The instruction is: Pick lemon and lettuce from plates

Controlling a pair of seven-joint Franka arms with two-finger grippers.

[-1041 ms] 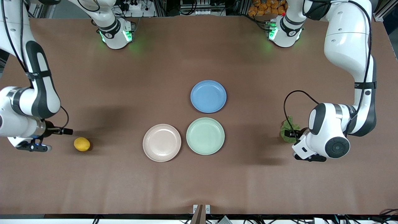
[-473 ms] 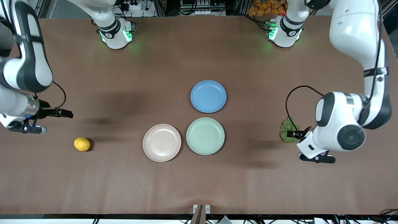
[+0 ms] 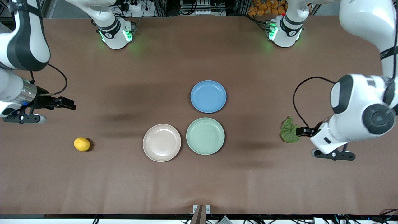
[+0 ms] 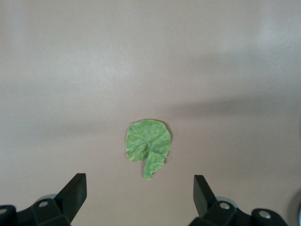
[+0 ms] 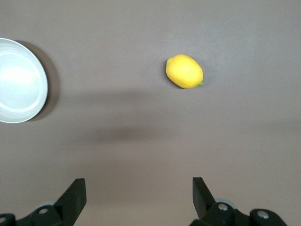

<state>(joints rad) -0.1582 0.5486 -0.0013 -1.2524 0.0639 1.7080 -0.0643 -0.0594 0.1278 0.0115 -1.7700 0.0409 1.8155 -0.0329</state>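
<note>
Lemon (image 3: 82, 144): on bare tabletop (image 3: 155, 186) toward right arm's end, well apart from plates; nothing touching it. Right wrist view shows it whole (image 5: 184, 71), lying on its side.

Lettuce (image 3: 289, 134): flat on tabletop toward left arm's end, well apart from plates, stem tip visible in left wrist view (image 4: 148, 147).

Plates: beige-pink plate (image 3: 162, 142) and mint plate (image 3: 205, 136) side by side at mid-table, rims nearly touching; both empty. Blue plate (image 3: 208, 96) just farther from front camera than mint one; also empty.

Right gripper (image 5: 138, 200): up in air over bare table near lemon, jaws wide apart, holding nothing.

Left gripper (image 4: 140, 200): up in air over table just beside lettuce, jaws wide apart, holding nothing.

Step, by judgement: both items are off the plates and resting on table, so the pick-and-remove part looks done; arms appear clear of the goods.

Next move, if any: no regrasp req'd as far as task wording goes; arms need only a clear rest pose w/o brushing lemon, which could roll.
</note>
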